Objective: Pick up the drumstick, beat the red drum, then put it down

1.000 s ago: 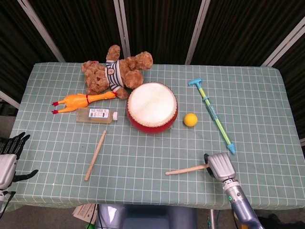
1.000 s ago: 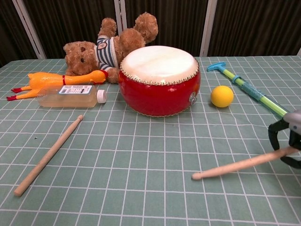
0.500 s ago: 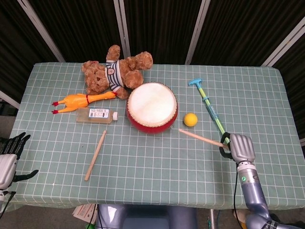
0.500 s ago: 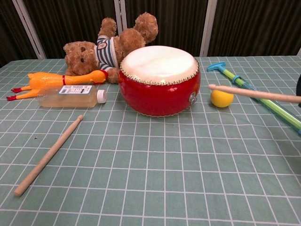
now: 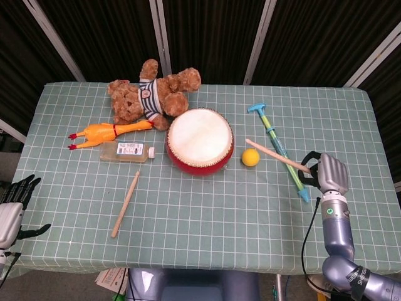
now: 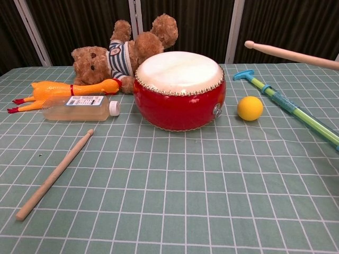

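Pickup done: right hand [image 5: 330, 174] grips drumstick [image 5: 276, 156] raised right of red drum [image 5: 200, 141], no strike visible; beat and put-down left; left hand [image 5: 14, 204] idle, fingers apart.

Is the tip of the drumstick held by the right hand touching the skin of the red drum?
No: in the chest view the held drumstick is raised, its tip to the right of the red drum, touching nothing.

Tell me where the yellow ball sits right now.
In both views the yellow ball rests on the table, just right of the red drum and left of the blue-green toy pump.
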You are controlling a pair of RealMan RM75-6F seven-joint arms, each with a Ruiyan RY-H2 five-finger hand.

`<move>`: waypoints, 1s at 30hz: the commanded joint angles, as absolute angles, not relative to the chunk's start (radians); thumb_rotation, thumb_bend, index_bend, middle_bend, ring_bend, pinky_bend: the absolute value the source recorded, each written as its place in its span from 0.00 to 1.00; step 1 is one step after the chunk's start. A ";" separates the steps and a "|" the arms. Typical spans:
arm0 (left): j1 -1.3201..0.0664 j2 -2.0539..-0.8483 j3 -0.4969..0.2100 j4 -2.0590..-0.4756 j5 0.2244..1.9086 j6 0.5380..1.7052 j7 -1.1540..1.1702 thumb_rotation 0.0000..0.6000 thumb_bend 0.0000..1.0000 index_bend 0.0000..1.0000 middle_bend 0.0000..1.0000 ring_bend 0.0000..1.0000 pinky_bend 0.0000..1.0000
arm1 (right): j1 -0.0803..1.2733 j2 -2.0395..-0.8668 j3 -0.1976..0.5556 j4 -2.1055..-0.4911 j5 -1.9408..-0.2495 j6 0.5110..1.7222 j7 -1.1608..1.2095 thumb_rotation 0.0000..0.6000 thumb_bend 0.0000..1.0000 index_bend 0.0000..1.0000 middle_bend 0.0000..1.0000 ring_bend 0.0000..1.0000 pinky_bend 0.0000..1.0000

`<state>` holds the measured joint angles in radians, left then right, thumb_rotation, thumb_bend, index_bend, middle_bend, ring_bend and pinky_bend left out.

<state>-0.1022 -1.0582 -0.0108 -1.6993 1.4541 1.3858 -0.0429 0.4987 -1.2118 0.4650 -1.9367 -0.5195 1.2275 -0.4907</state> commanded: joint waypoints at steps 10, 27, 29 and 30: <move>-0.105 -1.045 -0.008 -1.711 1.445 1.369 -0.063 1.00 0.02 0.00 0.00 0.00 0.03 | 0.654 -1.297 0.493 -1.863 -0.455 1.248 -0.555 1.00 0.64 0.98 1.00 1.00 0.99; -0.120 -1.017 -0.007 -1.734 1.406 1.313 -0.098 1.00 0.02 0.00 0.00 0.00 0.03 | 0.832 -1.471 0.453 -1.623 -0.407 1.218 -0.647 1.00 0.64 0.98 1.00 1.00 0.99; -0.120 -1.014 -0.007 -1.736 1.407 1.311 -0.102 1.00 0.02 0.00 0.00 0.00 0.03 | 0.840 -1.474 0.452 -1.610 -0.407 1.220 -0.653 1.00 0.64 0.98 1.00 1.00 0.99; -0.121 -1.014 -0.006 -1.737 1.407 1.310 -0.103 1.00 0.02 0.00 0.00 0.00 0.03 | 0.842 -1.474 0.452 -1.606 -0.407 1.221 -0.654 1.00 0.64 0.98 1.00 1.00 0.99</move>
<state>-0.1207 -1.0137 -0.0065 -1.7366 1.4073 1.3096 -0.1028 0.8400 -1.4729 0.4526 -1.6081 -0.4066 1.2202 -0.6519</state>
